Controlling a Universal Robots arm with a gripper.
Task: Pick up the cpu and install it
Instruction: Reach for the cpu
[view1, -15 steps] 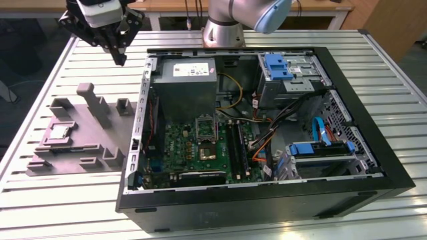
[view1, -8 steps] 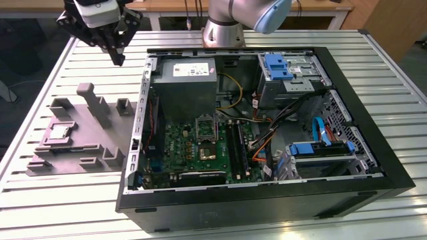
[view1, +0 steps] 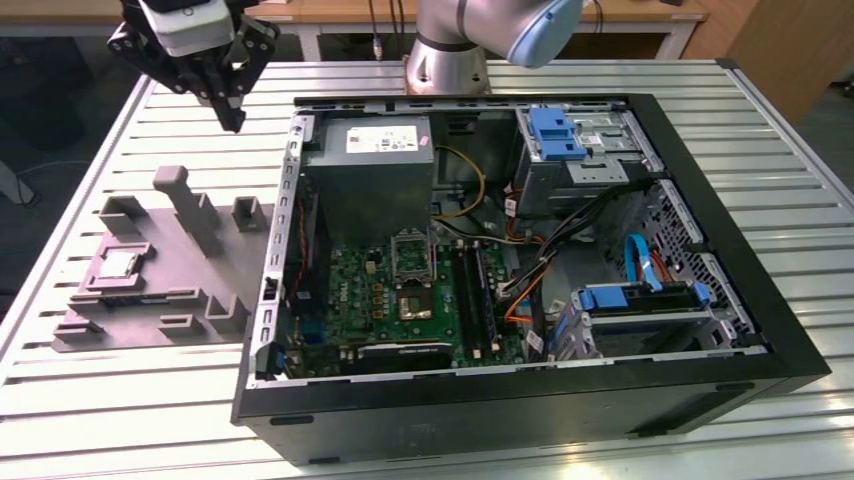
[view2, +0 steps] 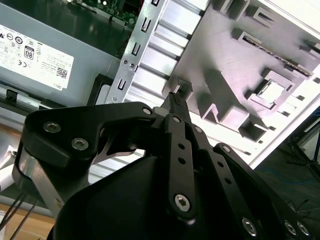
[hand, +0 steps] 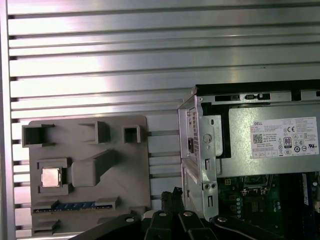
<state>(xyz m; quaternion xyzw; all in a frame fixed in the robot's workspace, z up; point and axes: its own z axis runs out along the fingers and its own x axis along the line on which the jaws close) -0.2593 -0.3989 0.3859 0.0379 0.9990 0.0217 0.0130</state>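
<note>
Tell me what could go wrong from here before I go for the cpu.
The gripper hangs shut, away from the cpu; a tall grey post stands between, so a low path may clip it.
The cpu lies in a walled pocket; an off-centre descent could hit the walls.

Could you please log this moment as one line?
hand: shut, empty, raised over table beside case | cpu: in grey fixture, untouched

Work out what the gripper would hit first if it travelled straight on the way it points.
Most likely the bare table strip between the grey fixture and the computer case side wall; the gripper hangs over that gap. Depth is unclear, so the fixture's edge is possible.
</note>
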